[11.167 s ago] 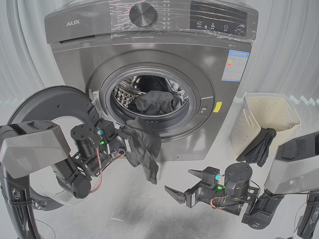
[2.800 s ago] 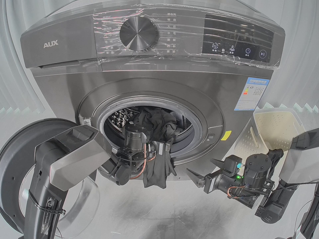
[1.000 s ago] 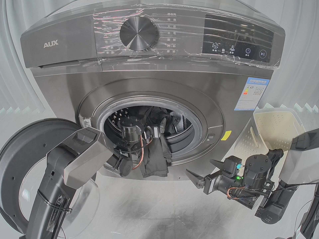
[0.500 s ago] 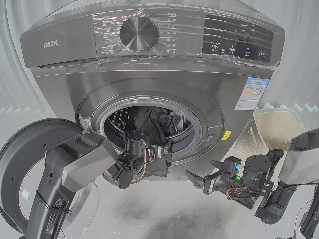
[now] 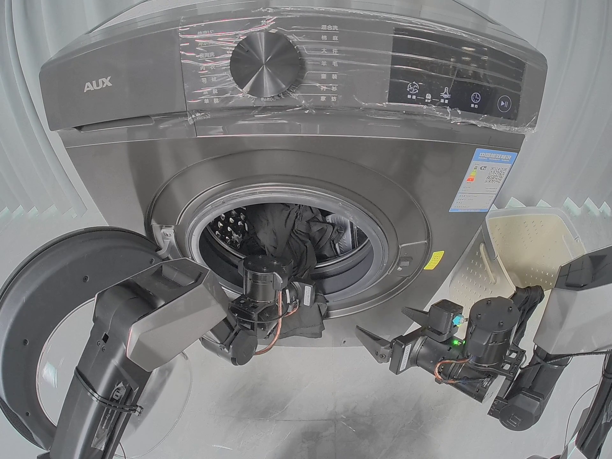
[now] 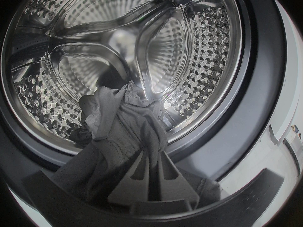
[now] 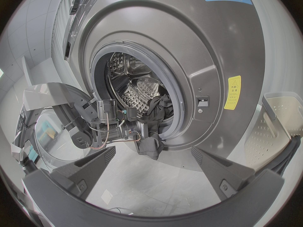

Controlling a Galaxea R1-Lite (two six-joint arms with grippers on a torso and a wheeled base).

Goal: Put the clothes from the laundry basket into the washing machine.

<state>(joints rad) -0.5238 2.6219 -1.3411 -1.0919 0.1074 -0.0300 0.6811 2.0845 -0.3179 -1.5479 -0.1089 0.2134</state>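
Holding a dark garment at the mouth of the washing machine, I had the left end effector pinched shut on a bunched fold of it. The fingers sat at the lower lip of the opening. Most of the cloth was mounded just inside the drum. A tail of it draped over the door seal and hung down outside the front panel, clear of the floor as far as I could tell.

The right end effector was spread wide and empty, low in front of the machine and near the laundry basket. A second dark piece hung over the basket's rim.

My read on handling:
- Light, thin and fully limp, with no stiffness, so pushing one end would not carry the rest in.
- Not fragile or slippery, and a firm pinch looked safe.
- The rubber seal looked grabby, so I expected cloth to drag and catch on that lip.
- A single layer would likely slide out of the fingers, while several gathered layers should hold better.

Where I'd take hold:
- For the tail, low on the hanging part, gathered up, then lifted over the lip rather than shoved.
- For the basket piece, at the fold on the rim, where it looked thickest, so both halves would hang evenly.

The main risk I saw was the tail hanging outside the seal, with its weight likely to pull cloth back out once the pinch let go.
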